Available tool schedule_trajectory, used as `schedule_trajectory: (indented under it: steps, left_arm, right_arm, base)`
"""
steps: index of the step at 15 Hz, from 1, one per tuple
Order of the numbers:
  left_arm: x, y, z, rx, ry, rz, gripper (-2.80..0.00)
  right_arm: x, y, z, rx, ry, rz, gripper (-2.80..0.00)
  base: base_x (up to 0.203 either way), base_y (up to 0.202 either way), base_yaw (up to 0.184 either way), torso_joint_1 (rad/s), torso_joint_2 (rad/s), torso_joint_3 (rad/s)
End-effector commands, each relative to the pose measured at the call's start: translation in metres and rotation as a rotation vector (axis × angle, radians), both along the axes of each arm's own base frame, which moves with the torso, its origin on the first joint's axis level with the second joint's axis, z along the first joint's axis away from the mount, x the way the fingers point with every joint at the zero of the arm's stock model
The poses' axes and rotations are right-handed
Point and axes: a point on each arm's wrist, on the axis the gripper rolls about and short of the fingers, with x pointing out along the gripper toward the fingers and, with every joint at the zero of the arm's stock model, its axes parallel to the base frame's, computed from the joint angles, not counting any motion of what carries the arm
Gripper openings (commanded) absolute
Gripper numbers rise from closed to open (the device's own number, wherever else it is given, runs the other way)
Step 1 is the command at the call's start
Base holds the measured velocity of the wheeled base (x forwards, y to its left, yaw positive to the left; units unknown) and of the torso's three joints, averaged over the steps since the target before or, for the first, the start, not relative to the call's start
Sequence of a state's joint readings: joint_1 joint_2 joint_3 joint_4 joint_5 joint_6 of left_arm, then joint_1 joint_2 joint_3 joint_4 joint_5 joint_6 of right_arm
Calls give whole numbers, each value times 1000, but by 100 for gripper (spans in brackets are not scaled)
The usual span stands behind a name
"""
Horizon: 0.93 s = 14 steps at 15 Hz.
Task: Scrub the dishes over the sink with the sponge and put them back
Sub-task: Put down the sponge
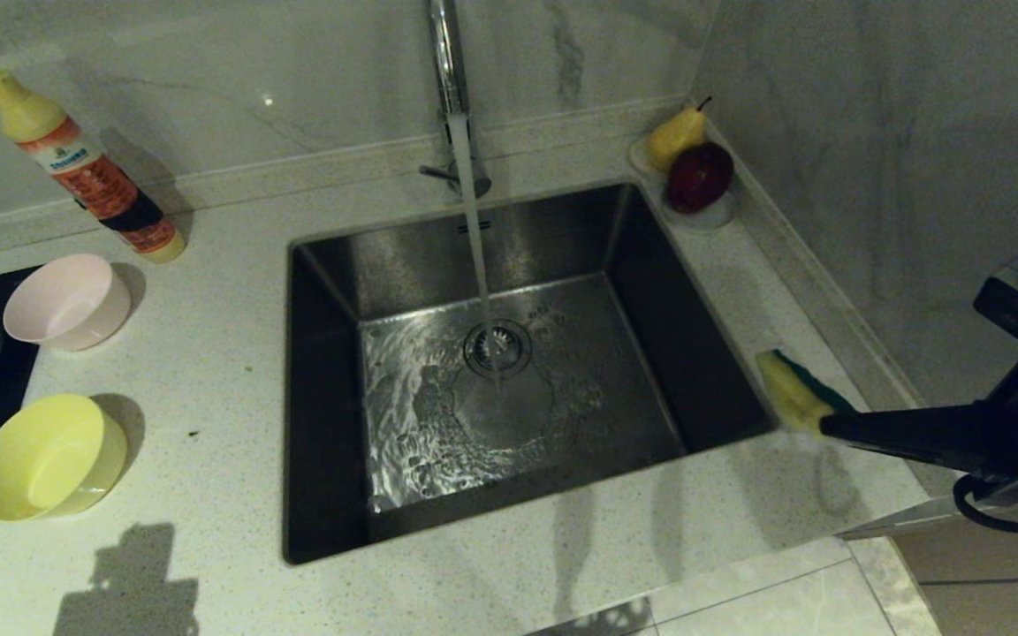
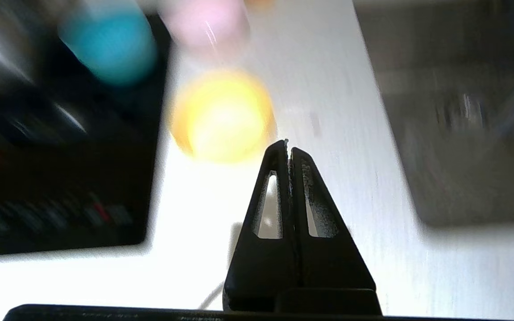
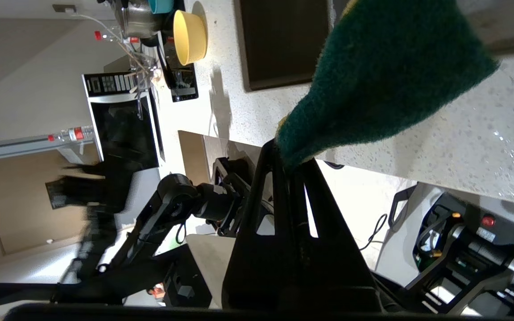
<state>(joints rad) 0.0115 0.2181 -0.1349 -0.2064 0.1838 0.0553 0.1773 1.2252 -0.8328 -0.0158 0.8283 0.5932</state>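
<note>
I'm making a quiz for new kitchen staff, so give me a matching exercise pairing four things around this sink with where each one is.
Things:
1. pale pink plastic bowl
2. green and yellow sponge
3. red apple
4. orange-labelled squeeze bottle

Places:
A. pinched in the right gripper by the steel sink
B. white dish in the back corner
C. standing by the back wall
D. counter, left of the sink

Pairs: 1-D, 2-A, 3-B, 4-C

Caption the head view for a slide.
Right claw holds sponge beside running sink; bowls wait left.
</note>
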Motion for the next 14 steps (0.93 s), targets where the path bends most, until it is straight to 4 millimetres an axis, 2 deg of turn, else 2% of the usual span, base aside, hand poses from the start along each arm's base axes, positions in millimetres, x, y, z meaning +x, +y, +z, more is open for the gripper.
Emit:
schedule_trajectory:
  steps: [1,4,8,14]
  left_arm:
    - [-3,-1,-41,14,28,-58,-280]
    - [-10,-2,-56,18,29,-110,-280]
    - [-11,-3,-56,53,38,-129,-280]
    - [-9,-3,-62,-82,34,-172,-280]
  right_arm:
    - [-2,1,4,6,-17,9,-280]
    - [-2,1,12,10,-44,9,-280]
    - [-7,1,16,-10,-99,16,-280]
    - [-6,0,18,-197,-261,-145,-280]
  base:
    - [0,0,0,0,0,0]
    - [0,0,0,0,0,0]
    - [0,0,0,0,0,0]
    - [0,0,0,0,0,0]
